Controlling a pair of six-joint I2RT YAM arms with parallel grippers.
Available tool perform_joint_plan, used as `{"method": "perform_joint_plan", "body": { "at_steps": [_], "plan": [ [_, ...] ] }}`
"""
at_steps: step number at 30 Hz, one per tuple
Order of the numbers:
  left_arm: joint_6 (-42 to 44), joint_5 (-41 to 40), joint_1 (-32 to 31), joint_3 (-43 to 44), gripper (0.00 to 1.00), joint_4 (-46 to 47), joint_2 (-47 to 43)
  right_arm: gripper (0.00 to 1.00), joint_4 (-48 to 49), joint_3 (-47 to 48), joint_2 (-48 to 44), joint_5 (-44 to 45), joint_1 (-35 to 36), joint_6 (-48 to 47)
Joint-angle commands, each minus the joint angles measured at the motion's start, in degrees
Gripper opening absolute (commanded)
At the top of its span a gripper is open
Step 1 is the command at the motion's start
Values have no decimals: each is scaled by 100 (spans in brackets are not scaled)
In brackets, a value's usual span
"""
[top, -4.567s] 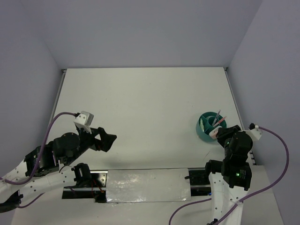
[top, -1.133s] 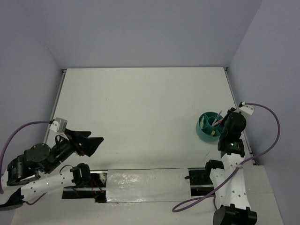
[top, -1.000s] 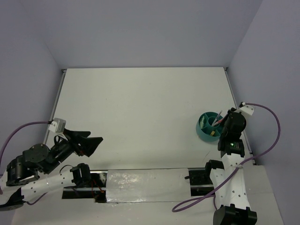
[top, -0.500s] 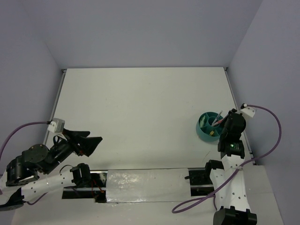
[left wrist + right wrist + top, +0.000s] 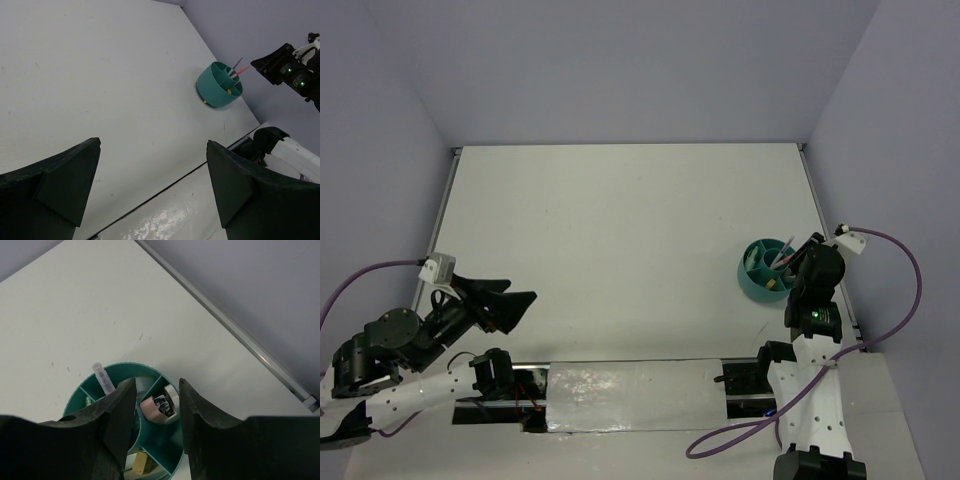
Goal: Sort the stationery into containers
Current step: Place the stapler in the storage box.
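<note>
Hovering above teal cup [image 5: 146,366], right gripper [image 5: 156,386] parted and empty, mini stapler [image 5: 159,408] inside, left gripper [image 5: 152,146] wide open

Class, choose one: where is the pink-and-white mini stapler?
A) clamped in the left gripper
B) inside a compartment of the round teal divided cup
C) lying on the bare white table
B: the right wrist view shows the pink-and-white mini stapler resting in one compartment of the round teal divided cup.
</note>
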Motion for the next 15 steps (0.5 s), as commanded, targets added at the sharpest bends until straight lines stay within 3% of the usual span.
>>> {"method": "perform_joint_plan", "body": {
  "at_steps": [1,15],
  "plan": [
    [150,-96,-26,69,99,190,-83,47,-195,-24,63,-69,43,49],
    [115,-158,-26,52,99,173,-4,46,-238,12,-446,-87,43,119]
  ]
}}
